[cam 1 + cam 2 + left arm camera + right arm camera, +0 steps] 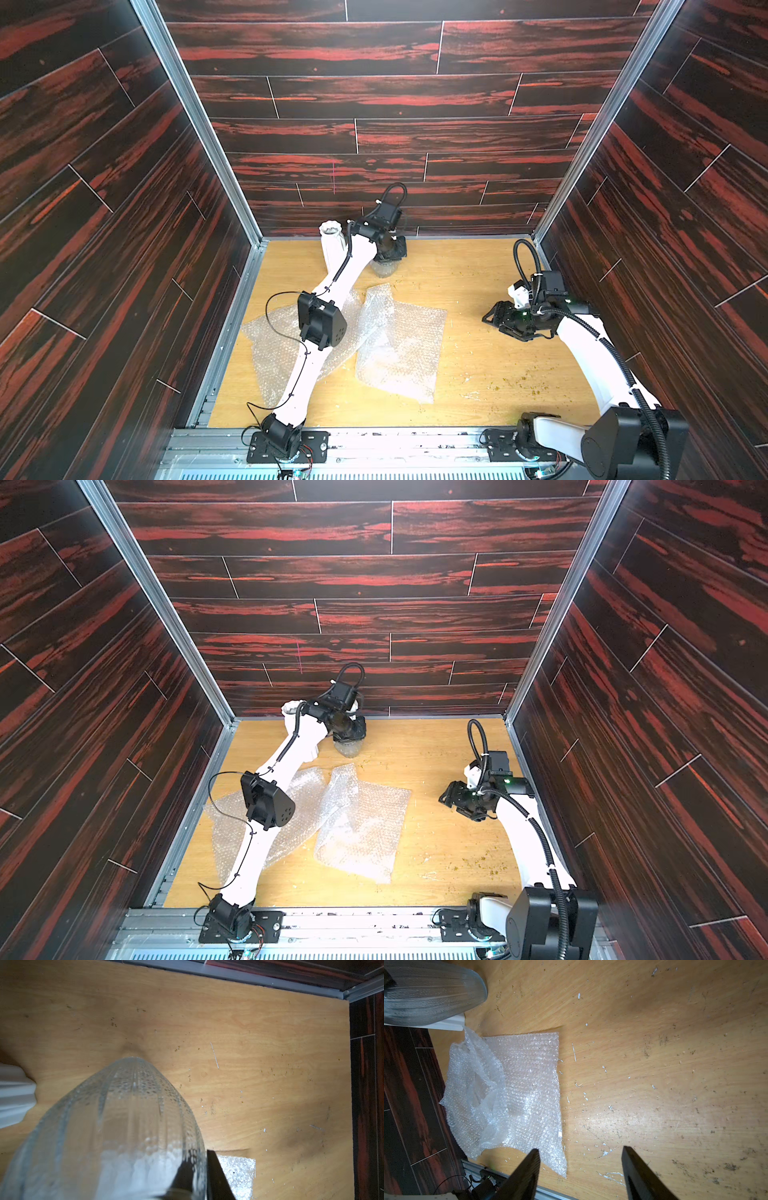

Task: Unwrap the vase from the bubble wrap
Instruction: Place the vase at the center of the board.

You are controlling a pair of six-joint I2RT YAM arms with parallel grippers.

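The left gripper (199, 1178) reaches down at a slant near the far edge of the worktop (478, 365). Its jaws are pinched on the rim wall of a clear glass vase (128, 1126), one finger inside the glass and one outside. Whether the base sits on the wood or hangs just off it, I can't make out. That vase is bare, with no wrap on it anywhere. Just beside it, towards the far-left corner, a white ribbed vase (332, 245) stands upright, bare as well. The bubble wrap (401, 345) lies crumpled about the middle of the worktop, apart from both vases. One sheet is out in the open, and the second sheet (272, 345) lies nearer the left edge, partly under the left arm (320, 320). To my eye the unwrapping itself looks done, and what may be left is only to settle the glass vase and let go. The right gripper (579, 1149) hangs over the right side of the worktop, jaws apart and holding nothing. Little stands in the way. The white vase is close enough to be knocked when the left arm draws away, and crumbs (511, 384) litter the near-right part of the wood.
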